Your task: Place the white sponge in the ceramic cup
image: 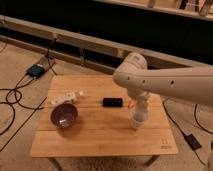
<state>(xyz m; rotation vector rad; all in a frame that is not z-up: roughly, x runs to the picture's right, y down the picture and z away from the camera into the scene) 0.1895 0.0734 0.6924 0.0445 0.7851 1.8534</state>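
1. We're looking at the gripper (pixel 140 106) first. It's hanging down at a slant right over the ceramic cup (pixel 137 121), with its tip at or touching the rim. The fingers are pinched shut, not spread.
2. We're not managing to tell whether the white sponge is between them. Everything there is white on white, so the gripper and the cup are blending together.
3. We're guessing it's lined up on the cup's mouth because the cup is narrow, so a drop would need to come from directly above.
4. The arm (pixel 165 82) is reaching in from the cup's side of the table (pixel 100 135) and bending down at the wrist. That's keeping it clear of everything else.
5. A small black block (pixel 112 102) is sitting near the cup, apart from it and out of the way.
6. At the other end, the purple bowl (pixel 64 115) is sitting well apart from the cup. A white lumpy thing (pixel 65 97) is lying just behind it. That could be the sponge or just clutter; we can't tell.
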